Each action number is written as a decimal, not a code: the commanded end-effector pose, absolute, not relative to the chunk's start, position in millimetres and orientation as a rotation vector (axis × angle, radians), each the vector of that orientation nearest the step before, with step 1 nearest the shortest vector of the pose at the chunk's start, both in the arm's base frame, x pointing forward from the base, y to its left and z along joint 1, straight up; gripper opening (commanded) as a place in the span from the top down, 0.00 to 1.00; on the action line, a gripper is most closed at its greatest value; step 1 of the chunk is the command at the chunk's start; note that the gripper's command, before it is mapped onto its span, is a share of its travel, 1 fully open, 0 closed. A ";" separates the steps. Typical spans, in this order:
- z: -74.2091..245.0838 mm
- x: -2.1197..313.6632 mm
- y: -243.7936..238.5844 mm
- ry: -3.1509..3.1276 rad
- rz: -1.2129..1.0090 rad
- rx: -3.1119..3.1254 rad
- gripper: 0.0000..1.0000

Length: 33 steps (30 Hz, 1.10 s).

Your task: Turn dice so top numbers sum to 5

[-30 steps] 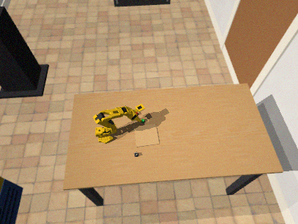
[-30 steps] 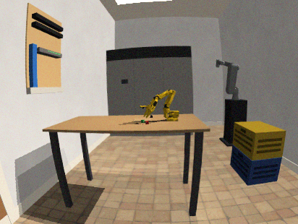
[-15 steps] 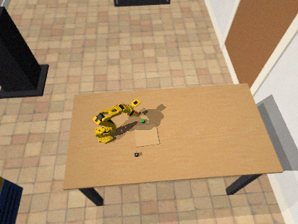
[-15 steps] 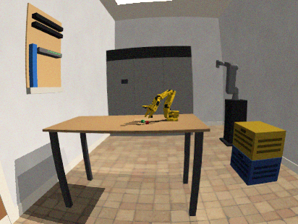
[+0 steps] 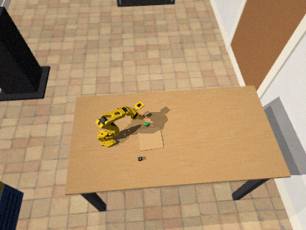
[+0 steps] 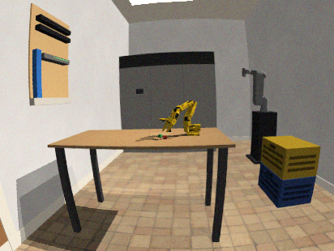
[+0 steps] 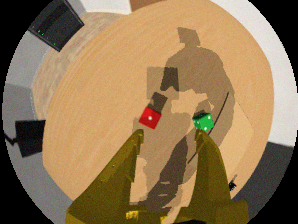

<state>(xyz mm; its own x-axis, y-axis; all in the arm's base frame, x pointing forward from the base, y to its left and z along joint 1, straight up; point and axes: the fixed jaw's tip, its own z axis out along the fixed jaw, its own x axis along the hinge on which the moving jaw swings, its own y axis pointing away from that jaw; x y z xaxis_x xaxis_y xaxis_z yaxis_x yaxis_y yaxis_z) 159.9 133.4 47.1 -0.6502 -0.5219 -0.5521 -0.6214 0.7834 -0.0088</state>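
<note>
The tan mat (image 5: 151, 140) lies flat on the table in front of the arm. A red die (image 5: 140, 116) and a green die (image 5: 146, 124) lie on the bare table just past the mat's far edge, in the arm's shadow. A black die (image 5: 140, 158) lies on the table off the mat's near edge. My gripper (image 5: 142, 114) hovers above the table next to the red die, partly open and empty. In the wrist view the red die (image 7: 150, 117) and the green die (image 7: 202, 123) lie just ahead of my jaws, one to each side. Both dice also show in the exterior view, green (image 6: 160, 135) and red (image 6: 165, 137).
The arm's base (image 5: 108, 138) stands left of the mat. Off the table stand a black pedestal (image 5: 16, 63), stacked yellow and blue crates (image 6: 289, 169) and a grey arm on a black stand (image 6: 263, 121).
</note>
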 end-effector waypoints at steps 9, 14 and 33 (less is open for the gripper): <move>49.7 155.3 132.7 2.418 0.258 -0.848 0.72; 49.7 155.3 132.7 2.418 0.258 -0.848 0.72; 49.7 155.3 132.7 2.418 0.258 -0.848 0.72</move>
<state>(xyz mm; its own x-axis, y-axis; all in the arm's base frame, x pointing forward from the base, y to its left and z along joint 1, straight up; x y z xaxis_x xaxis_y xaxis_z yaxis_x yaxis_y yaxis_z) 155.7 130.1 44.6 -0.6543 -0.5252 -0.5441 -0.6215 0.7834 -0.0087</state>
